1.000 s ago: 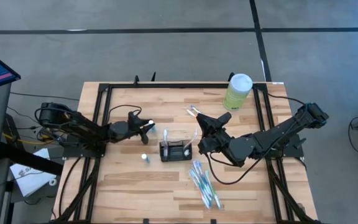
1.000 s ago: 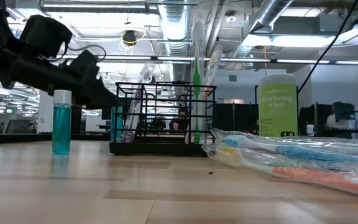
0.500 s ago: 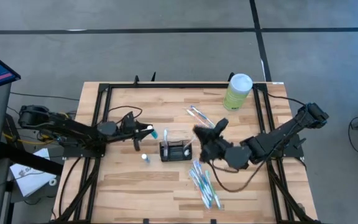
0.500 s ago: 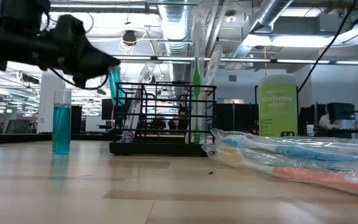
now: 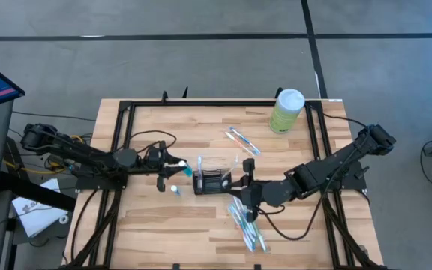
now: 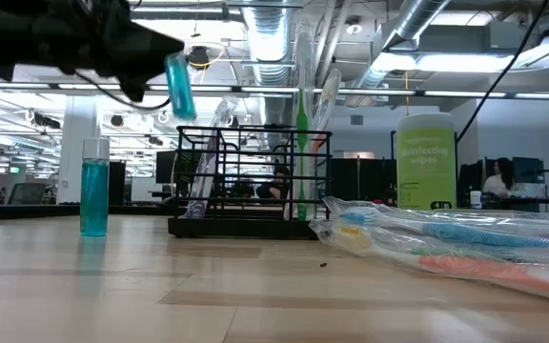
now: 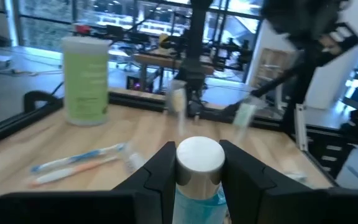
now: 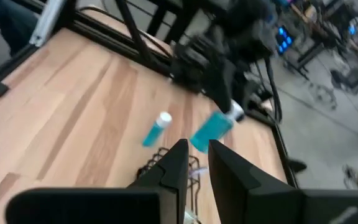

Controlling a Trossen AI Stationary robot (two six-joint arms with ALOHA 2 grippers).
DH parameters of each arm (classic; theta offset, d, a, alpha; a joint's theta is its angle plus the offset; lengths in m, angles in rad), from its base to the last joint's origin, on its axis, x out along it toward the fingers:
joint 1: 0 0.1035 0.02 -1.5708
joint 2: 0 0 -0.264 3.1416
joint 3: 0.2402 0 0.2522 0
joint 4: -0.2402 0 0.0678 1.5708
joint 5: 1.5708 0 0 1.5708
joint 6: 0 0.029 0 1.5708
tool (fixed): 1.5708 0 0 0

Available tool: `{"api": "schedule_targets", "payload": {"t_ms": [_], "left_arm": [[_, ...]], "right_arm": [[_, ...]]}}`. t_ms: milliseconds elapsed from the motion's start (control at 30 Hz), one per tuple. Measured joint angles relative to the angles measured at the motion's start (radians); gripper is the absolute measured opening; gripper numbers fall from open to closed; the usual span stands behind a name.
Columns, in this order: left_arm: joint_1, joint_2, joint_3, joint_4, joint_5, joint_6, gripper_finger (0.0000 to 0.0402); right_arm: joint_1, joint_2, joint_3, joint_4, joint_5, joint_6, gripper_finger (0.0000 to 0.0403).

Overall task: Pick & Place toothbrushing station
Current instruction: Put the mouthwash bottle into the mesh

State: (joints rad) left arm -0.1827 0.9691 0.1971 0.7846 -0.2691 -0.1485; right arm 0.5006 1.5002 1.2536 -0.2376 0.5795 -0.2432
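Gripping one blue bottle (image 5: 187, 166) by its white cap, the left gripper (image 5: 177, 165) hangs just left of the toothbrushing station (image 5: 214, 182), mid-table. A second blue bottle (image 5: 175, 190) stands nearby. The right gripper (image 5: 240, 174) sits at the station's right end, fingers nearly together; whether it grasps anything is unclear. One green canister (image 5: 286, 110) stands at the back.

Both arms (image 5: 88, 154) matte black, jointed tubular links, black cables looped loose alongside. Fingers (image 7: 160, 171) black, flat, angular moulded plastic. Right arm (image 5: 328, 169) same build; fingers (image 8: 174, 165) narrow, tapered.
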Motion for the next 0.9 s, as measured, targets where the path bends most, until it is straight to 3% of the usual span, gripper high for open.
{"api": "schedule_targets", "payload": {"t_ms": [333,900], "left_arm": [[-0.028,0.139,0.113,-0.003,0.014,0.031,0.0094],[-0.006,0.413,0.27,0.009,0.008,0.037,0.0095]], "right_arm": [[-0.004,0.01,0.0,-0.055,0.001,0.129,0.0054],[-0.004,0.01,0.0,-0.066,0.001,0.129,0.0054]]}}
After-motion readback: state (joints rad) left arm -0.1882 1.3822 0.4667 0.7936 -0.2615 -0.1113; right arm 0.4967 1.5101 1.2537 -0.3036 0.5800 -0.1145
